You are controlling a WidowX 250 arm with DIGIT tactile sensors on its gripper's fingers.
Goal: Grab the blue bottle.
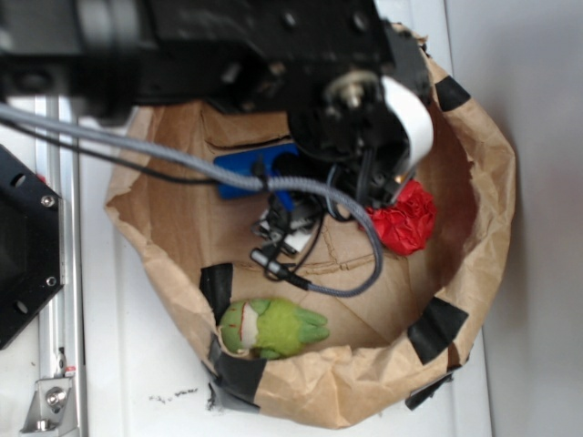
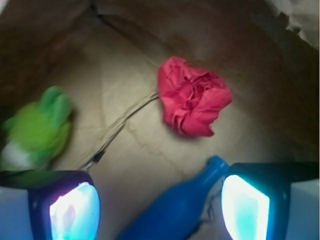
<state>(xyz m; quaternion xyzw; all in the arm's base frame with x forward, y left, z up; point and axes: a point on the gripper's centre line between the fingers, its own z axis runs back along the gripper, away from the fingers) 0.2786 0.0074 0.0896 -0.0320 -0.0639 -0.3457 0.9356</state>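
A: Three loose items in the brown paper bag with black tape patches on its rolled rim (image 1: 474, 300). Pls list w/ locations.

B: Item 1: smooth bright-blue plastic bottle (image 2: 182, 205). Wrist view: bottom centre of frame, lying on the bag floor, neck and mouth pointing to upper right. Exterior view: upper centre, only part of the body visible (image 1: 248, 171); rest is hidden behind the arm.

A: Item 2?

B: Crumpled red paper ball (image 2: 192, 97). Wrist view: upper centre-right, just beyond the bottle mouth, apart from it. Exterior view: centre-right (image 1: 408, 217), near the bag wall.

A: Item 3?

B: Green plush toy w/ a pale face (image 1: 271, 328). Exterior view: lower centre, against the bag wall by a tape patch. Wrist view: left edge (image 2: 37, 130), blurred.

A: Gripper status?

B: Black WidowX gripper (image 2: 160, 207) is inside the bag. Jaws spread apart. Wrist view: two glowing fingers (image 2: 245, 205) at bottom left and bottom right; bottle lies between them, closer to the right one. Contact w/ that finger: cannot tell, edge is blurred. Left finger is clear of the bottle.

A: Cabling?

B: Grey sheathed cable (image 1: 182, 159) runs from upper left of exterior view, loops below the wrist. Arm body fills the top of that frame, out of focus.
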